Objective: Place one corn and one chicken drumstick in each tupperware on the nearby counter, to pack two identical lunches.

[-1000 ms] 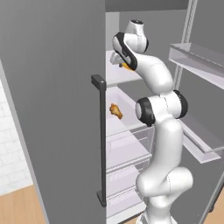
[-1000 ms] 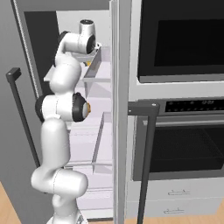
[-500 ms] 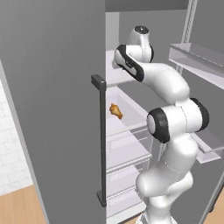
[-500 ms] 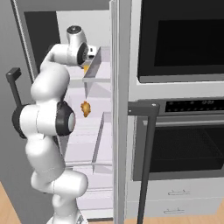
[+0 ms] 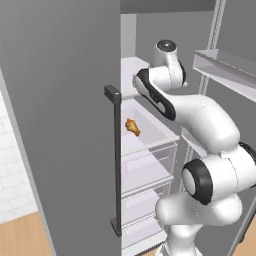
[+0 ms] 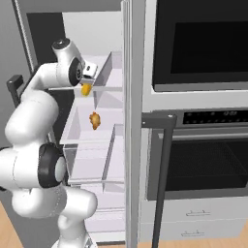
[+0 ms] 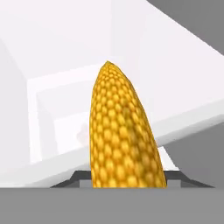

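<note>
In the hand view a yellow corn (image 7: 122,135) stands up from between my fingertips, covering them. Seen from the right base, my gripper (image 6: 87,83) is shut on the corn (image 6: 86,90) inside the open fridge, at the edge of the upper shelf (image 6: 104,87). One brown chicken drumstick (image 6: 95,120) lies on the white shelf below it, and it also appears in the left base view as the drumstick (image 5: 132,127). My forearm hides the hand in the left base view. The tupperware and the counter are out of view.
The grey fridge door (image 5: 60,125) with its dark vertical handle (image 5: 116,160) stands open on the left. A door bin (image 5: 225,67) juts out on the right. Clear drawers (image 5: 147,170) sit under the drumstick's shelf. A built-in oven (image 6: 198,145) is right of the fridge.
The arm has folded, with its elbow swinging out to the side. The hand with the corn has come down a little from the top shelf toward the fridge opening. The drumstick has not moved.
</note>
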Available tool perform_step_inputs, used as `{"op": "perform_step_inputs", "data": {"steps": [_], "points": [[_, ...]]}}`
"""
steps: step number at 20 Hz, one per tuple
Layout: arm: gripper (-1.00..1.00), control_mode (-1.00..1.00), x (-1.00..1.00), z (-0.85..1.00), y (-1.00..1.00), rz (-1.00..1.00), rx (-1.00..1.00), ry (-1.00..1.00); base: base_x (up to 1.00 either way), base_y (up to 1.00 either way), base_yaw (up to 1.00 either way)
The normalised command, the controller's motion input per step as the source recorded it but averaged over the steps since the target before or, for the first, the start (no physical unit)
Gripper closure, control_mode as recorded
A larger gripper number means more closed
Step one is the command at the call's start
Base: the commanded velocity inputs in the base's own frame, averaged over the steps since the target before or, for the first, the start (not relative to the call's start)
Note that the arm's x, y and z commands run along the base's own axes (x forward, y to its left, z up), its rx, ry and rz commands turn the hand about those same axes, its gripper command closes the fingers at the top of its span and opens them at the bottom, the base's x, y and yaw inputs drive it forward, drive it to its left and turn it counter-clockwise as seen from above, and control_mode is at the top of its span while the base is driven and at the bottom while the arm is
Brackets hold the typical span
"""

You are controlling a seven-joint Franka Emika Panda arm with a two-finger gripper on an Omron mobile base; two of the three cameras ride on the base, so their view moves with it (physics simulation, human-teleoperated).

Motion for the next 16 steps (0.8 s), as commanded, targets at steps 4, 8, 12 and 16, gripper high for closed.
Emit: {"op": "perform_step_inputs", "data": {"steps": [4, 8, 12, 16], "points": [[1.0, -1.0, -1.0, -0.13, -0.07, -0.2, 0.21, 0.0, 0.0, 0.0, 0.0], [1.0, -1.0, -1.0, 0.0, 0.0, -0.12, 0.15, 0.0, 0.0, 0.0, 0.0], [1.0, -1.0, -1.0, -0.01, 0.0, -0.02, 0.0, 0.01, 0.0, 0.0, 0.0], [1.0, -1.0, -1.0, 0.0, 0.0, 0.0, -0.01, 0.03, 0.0, 0.0, 0.0]]}}
